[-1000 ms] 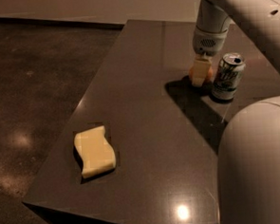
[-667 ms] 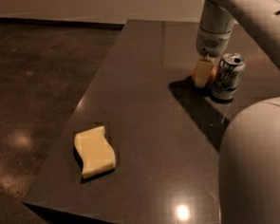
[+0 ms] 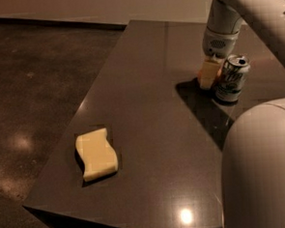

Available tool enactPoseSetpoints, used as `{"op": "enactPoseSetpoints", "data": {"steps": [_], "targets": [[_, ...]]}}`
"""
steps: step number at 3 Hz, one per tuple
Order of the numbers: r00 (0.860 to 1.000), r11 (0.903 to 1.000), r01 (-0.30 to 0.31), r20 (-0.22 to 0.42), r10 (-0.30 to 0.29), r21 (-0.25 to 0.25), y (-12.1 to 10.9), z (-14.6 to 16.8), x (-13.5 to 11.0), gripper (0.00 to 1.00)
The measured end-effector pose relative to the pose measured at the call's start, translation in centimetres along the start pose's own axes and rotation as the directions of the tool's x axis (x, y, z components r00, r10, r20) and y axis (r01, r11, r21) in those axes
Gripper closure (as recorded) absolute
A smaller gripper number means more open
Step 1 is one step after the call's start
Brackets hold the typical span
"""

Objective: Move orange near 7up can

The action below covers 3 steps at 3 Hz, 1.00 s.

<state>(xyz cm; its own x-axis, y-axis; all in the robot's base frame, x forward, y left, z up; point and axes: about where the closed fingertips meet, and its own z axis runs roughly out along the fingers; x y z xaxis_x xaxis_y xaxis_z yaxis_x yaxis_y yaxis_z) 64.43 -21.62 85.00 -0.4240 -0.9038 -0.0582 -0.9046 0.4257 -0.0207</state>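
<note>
1. Camera view, layout. A dark table (image 3: 145,77) carries the can (image 3: 232,79) upright at its far right. A pale sponge (image 3: 96,155) lies well apart, at 7 o'clock from the can, near the front-left edge.
2. Camera view, gripper. The gripper (image 3: 209,74) hangs from the arm (image 3: 233,9) down at the tabletop, just beside the can at the can's 9 o'clock. Whether it is clenched or released you cannot tell.
3. Camera view, orange. The orange (image 3: 220,72) shows only as slivers round the gripper, tucked between it and the can. You cannot tell whether the orange touches the can.
4. Status. Judged from this layout, the orange sits near the can, so any letting go still needed and backing off appear to be what is left.
5. Risk. If you drift toward 3 o'clock, the gripper or orange would shove the can and could topple it. If you rise without letting go, the orange would leave with you. Once freed, the round fruit may roll away across the smooth top.
</note>
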Motion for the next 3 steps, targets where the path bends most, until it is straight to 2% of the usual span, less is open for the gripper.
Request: {"op": "enactPoseSetpoints", "data": {"steps": [1,2,3], "targets": [[1.0,1.0,-0.003,0.008,0.003,0.002,-0.1,-0.4,-0.1,0.17],[1.0,0.9999,0.001,0.013,-0.001,0.011,-0.3,-1.1,-0.5,0.0],[1.0,0.9998,0.008,0.015,-0.009,0.02,-0.5,-1.6,-0.8,0.0]]}}
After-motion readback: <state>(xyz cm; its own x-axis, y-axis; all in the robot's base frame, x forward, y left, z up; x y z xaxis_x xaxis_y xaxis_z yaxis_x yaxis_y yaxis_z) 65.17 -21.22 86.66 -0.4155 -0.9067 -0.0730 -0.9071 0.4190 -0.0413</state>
